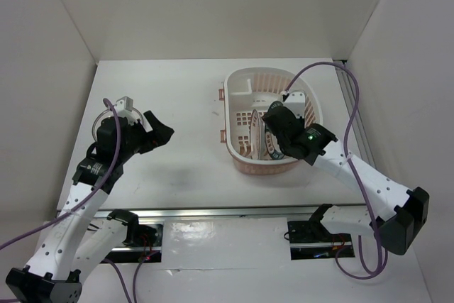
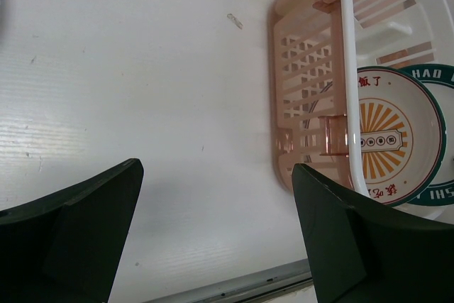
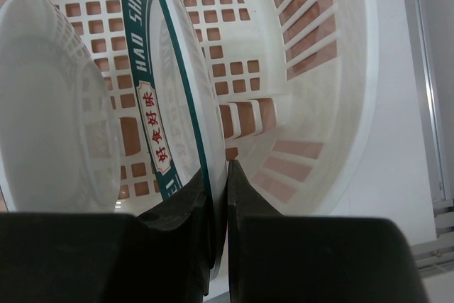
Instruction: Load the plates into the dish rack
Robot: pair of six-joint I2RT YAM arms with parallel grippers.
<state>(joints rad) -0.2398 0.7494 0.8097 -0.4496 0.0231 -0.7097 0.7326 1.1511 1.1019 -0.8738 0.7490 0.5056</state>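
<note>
1. In the rack (image 1: pixel 240 157), the right gripper (image 3: pixel 227 172) pinched the upright plate (image 3: pixel 174 97), whose rim read "HAO SHI".
2. The sunburst plate (image 2: pixel 386 140) stood beside it.
3. The left gripper (image 2: pixel 216 169) hung spread wide above the table (image 2: pixel 142 69).

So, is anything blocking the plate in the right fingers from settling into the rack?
Nothing visible does. The lettered-rim plate, pinched by the right fingers, already stands on edge inside the dish rack; the other plate stands beside it, not under it.
</note>
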